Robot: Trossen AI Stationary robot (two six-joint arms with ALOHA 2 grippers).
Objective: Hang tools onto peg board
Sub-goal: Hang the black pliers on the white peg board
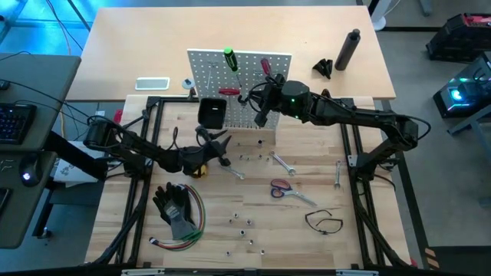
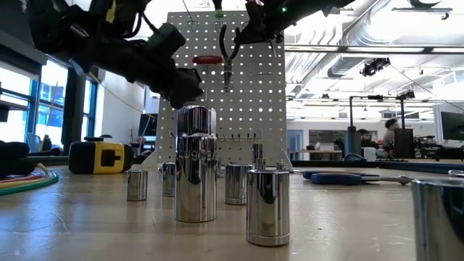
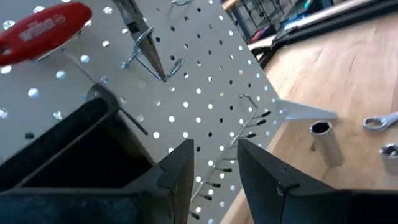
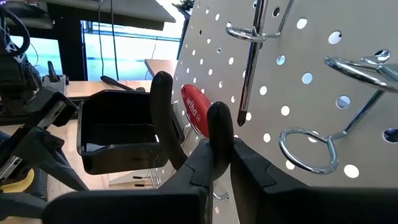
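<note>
Pliers (image 2: 227,61), black-handled, steel-nosed, stiff and probably fairly light, hang nose-down against the white perforated upright peg board (image 1: 203,73), pinched at their smooth handles by the right pincer (image 4: 219,149), while the left pincer (image 3: 211,168) stands spread beside the small black bin (image 3: 62,149).

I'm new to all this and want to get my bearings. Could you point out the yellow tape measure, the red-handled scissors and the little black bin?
yellow tape measure (image 2: 101,156), low view, on its yellow side.
red-handled scissors (image 1: 281,186), high view, on the red handle loops.
black bin (image 1: 211,113), high view, on its dark inside.
</note>
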